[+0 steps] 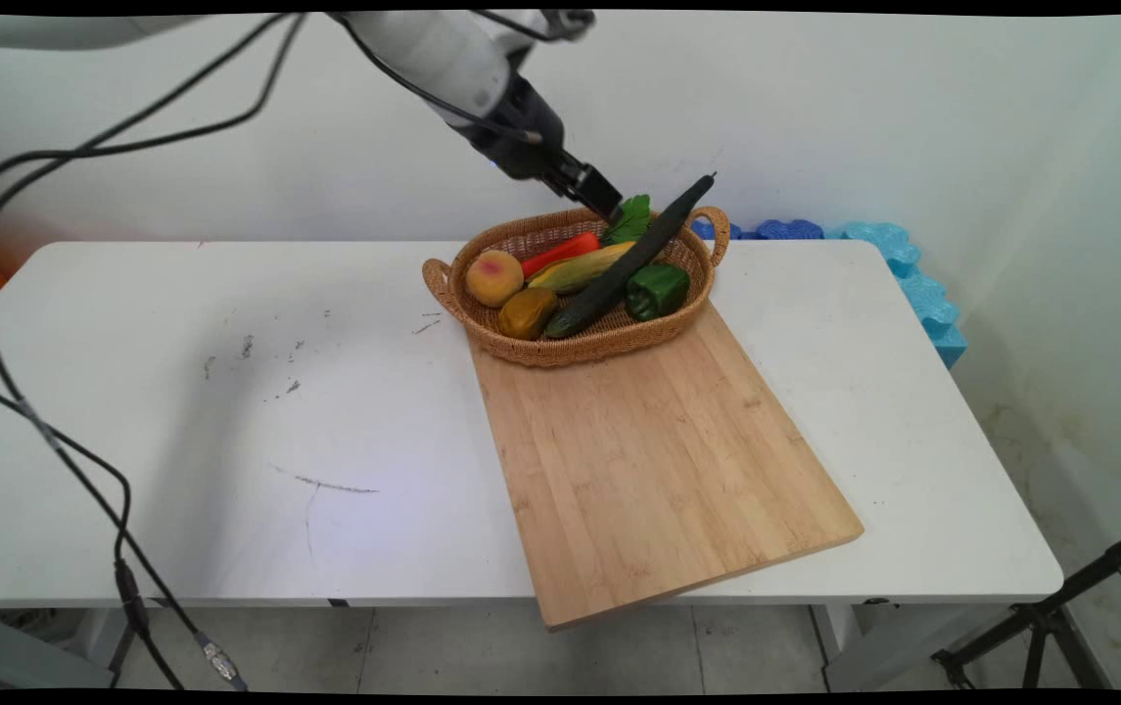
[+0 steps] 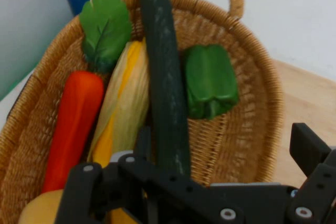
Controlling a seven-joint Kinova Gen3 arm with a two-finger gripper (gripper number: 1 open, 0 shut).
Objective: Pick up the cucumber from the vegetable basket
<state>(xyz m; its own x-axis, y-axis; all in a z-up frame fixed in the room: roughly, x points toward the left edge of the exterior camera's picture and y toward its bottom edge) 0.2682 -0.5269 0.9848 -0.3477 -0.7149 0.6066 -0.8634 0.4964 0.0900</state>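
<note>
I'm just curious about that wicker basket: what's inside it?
In the basket: a peach, a brownish vegetable, a carrot with green leaves, corn, a green pepper and a long cucumber lying over the corn. The basket's floor beneath them is mostly covered.

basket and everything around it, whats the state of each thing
basket: upright on the cutting board's far end, full
cucumber: slanted, tip past the rim
carrot: lying in the basket
corn: lying beside the carrot
green pepper: in the basket
peach: in the basket
cutting board: flat, overhanging the table's near edge
gripper: over the basket's far rim
</note>
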